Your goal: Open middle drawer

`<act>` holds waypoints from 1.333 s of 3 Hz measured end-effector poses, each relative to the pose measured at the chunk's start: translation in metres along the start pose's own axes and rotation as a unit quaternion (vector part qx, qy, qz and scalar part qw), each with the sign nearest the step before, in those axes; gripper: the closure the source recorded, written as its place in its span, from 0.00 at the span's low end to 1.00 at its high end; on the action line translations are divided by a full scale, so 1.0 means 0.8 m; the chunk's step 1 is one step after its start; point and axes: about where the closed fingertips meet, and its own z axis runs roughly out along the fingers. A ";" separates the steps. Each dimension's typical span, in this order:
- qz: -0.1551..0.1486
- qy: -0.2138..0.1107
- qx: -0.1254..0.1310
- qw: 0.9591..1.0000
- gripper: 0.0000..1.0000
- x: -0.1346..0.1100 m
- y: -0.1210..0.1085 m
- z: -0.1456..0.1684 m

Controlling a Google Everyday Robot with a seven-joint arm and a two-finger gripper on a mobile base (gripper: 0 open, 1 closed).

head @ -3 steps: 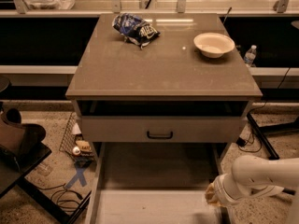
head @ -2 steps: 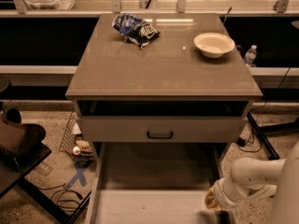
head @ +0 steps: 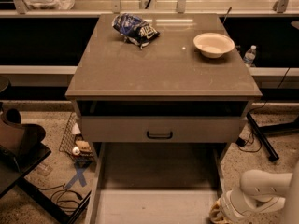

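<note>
Below-right of mid drawer (head: 159, 129): claw (head: 218, 213); bag (head: 135, 29) txt unreadable.

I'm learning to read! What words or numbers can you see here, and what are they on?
No text here reads clearly.
chip bag: printing too blurred to read.
water bottle: label too small to read.
blue tape cross on the floor: a mark, no letters.
middle drawer and bowl: no text.
tool, low at the bottom right: no text visible.
</note>
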 end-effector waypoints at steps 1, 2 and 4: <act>-0.005 -0.007 -0.002 1.000 0.83 -0.001 0.019 0.001; -0.005 -0.008 -0.003 1.000 0.59 -0.002 0.020 0.002; -0.006 -0.009 -0.005 1.000 0.13 -0.003 0.022 0.005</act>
